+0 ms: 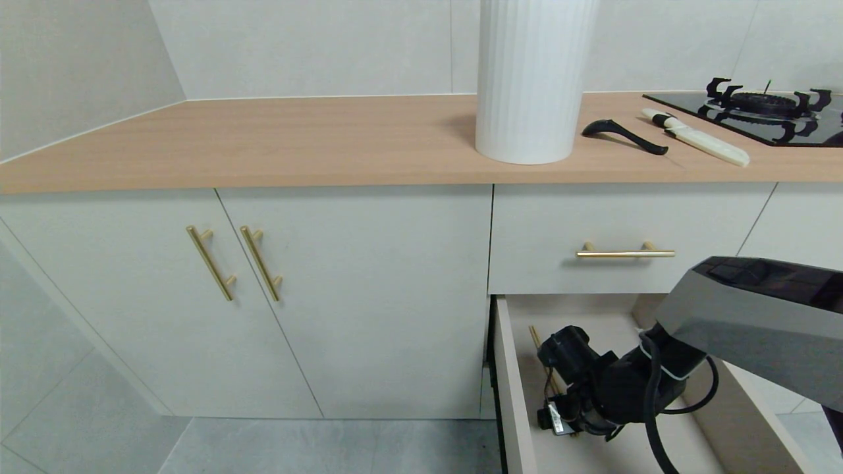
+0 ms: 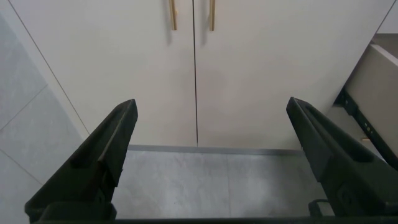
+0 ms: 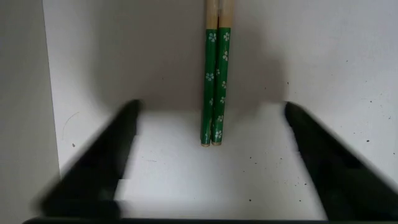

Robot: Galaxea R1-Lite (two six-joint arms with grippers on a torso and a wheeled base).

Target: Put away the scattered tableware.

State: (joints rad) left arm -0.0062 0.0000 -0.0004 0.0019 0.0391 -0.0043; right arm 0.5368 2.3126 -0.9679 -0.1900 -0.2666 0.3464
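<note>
— Hanging the left claw, spread wide, before the pale cabinet doors. And rightward?
— Hovering the right claw, spread, over green-tipped wooden chopsticks lying in the open drawer. Possibly snagging them while lifting out.

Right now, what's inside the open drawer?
A pair of chopsticks lies on the drawer floor, between the right gripper's open fingers. The arm covers much of the floor in the head view, so anything beneath it is hidden.

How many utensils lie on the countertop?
2: a black curved utensil just right of the white vase, and a white knife between it and the hob. The vase could hide more.
</note>
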